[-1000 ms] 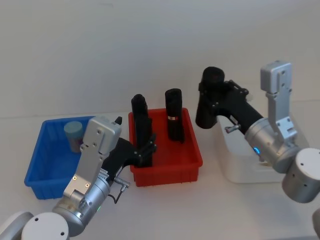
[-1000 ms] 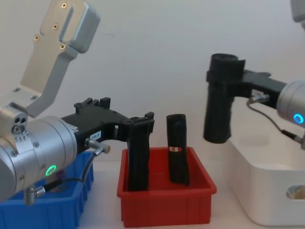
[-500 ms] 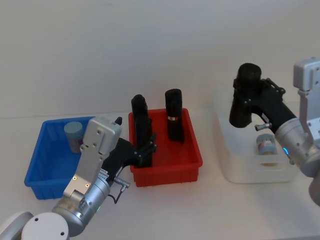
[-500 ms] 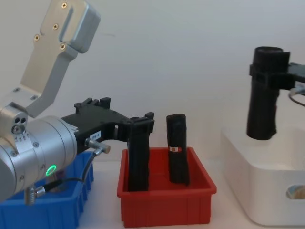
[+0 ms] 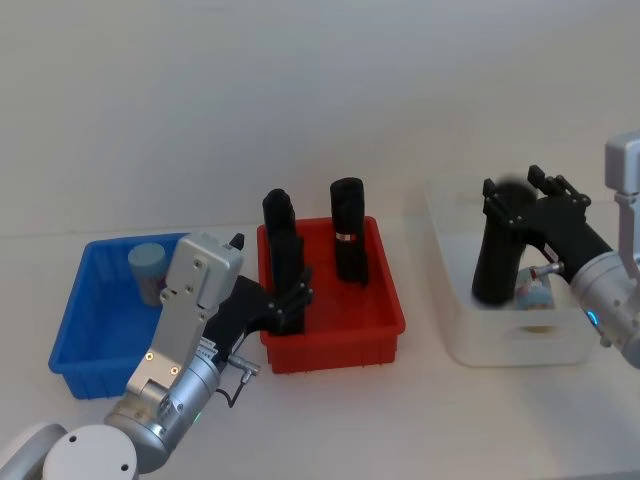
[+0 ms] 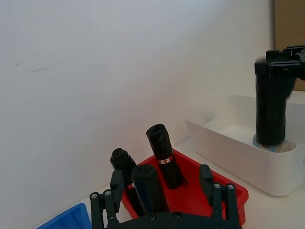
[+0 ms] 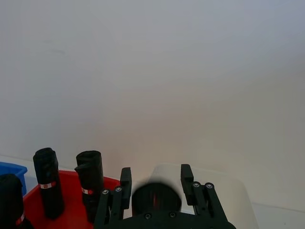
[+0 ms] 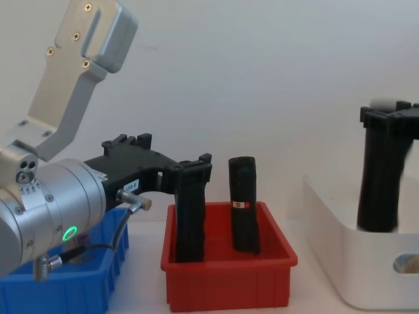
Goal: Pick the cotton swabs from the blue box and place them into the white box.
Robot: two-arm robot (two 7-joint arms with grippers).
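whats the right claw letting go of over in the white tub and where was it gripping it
A tall black cylindrical roll, just released near its top by the right claw, lower end inside the glossy white plastic tub.

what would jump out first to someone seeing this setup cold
Probably the bright red bin in the middle, with tall black rolls standing in it, flanked by the blue box on the robot's left and the white box on its right. Next, the right gripper reaching out over the white box beside a cotton swab tub, while the left gripper hangs by the red bin. One more cotton swab tub sits in the blue box.
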